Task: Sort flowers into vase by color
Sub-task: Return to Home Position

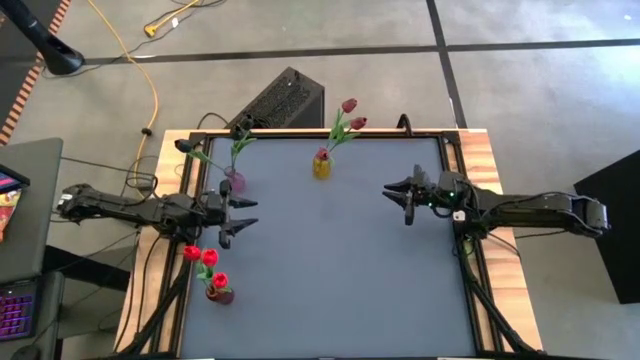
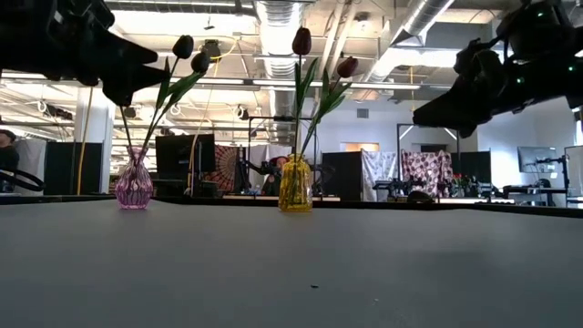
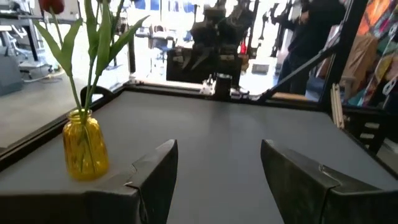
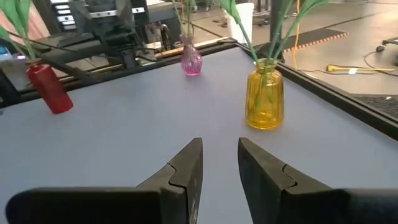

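Note:
Three vases stand on the grey table top, each with tulip stems stuck into its neck. A pink vase (image 1: 235,180) (image 2: 134,182) holds near-black flowers (image 2: 184,46). A yellow vase (image 1: 321,165) (image 4: 265,94) holds maroon flowers (image 1: 349,105). A red vase (image 1: 219,292) (image 4: 50,90) holds bright red flowers (image 1: 208,258). My left gripper (image 1: 250,214) (image 3: 217,146) hovers open between the pink and the red vase, with nothing between its fingers. At the table's right side my right gripper (image 1: 392,195) (image 4: 221,142) hovers with a narrower gap, also with nothing in it.
A black frame (image 1: 300,133) runs around the table top. A black box (image 1: 285,100) and a yellow cable (image 1: 150,70) lie on the floor beyond the far edge. The middle of the table (image 1: 330,260) between the two grippers is bare.

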Tool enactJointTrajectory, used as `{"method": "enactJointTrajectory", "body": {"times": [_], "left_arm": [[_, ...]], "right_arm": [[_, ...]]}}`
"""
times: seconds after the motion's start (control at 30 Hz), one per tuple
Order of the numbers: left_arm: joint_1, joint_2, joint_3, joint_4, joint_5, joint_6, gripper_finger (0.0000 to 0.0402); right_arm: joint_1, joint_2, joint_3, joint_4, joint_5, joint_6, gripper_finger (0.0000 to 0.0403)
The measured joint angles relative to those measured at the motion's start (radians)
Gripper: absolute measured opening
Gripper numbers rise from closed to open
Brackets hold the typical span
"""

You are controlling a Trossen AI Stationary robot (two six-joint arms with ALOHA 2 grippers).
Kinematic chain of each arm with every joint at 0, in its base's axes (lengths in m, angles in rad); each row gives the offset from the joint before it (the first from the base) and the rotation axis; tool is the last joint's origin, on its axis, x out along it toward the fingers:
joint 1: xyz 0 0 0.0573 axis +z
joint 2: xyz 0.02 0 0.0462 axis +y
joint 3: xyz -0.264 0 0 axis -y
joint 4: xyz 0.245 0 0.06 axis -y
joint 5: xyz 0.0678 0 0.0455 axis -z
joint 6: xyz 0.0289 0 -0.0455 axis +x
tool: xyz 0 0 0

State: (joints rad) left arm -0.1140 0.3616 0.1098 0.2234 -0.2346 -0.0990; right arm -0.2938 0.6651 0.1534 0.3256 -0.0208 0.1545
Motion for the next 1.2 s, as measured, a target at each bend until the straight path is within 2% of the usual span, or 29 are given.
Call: {"method": "enactJointTrajectory", "body": {"times": [0.1, 0.27, 0.5, 0.7, 0.8, 0.97, 1.2], "left_arm": [[0.000, -0.017, -0.043, 0.072, 0.000, 0.000, 0.0219], [0.000, -0.056, -0.067, 0.079, 0.001, 0.000, 0.0219], [0.000, -0.109, -0.067, 0.061, 0.001, 0.026, 0.0219], [0.000, -0.160, -0.067, 0.000, -0.006, 0.035, 0.0219], [0.000, -0.197, -0.067, -0.041, -0.022, 0.041, 0.0219], [0.000, -0.273, -0.067, -0.104, -0.061, 0.053, 0.0219], [0.000, -0.362, -0.066, -0.252, -0.065, 0.037, 0.0219]], "right_arm": [[-0.021, -0.011, -0.033, 0.049, -0.020, -0.001, 0.0127], [-0.064, -0.092, -0.144, 0.166, -0.027, 0.049, 0.0120], [-0.092, -0.242, -0.144, 0.034, -0.085, 0.053, 0.0068], [-0.152, -0.441, -0.144, -0.180, -0.084, 0.047, 0.0016], [-0.174, -0.546, -0.145, -0.271, -0.083, 0.047, 0.0017], [-0.178, -0.657, -0.145, -0.289, -0.082, 0.047, 0.0047], [-0.178, -0.631, -0.144, -0.299, -0.081, -0.005, 0.0042]]}}
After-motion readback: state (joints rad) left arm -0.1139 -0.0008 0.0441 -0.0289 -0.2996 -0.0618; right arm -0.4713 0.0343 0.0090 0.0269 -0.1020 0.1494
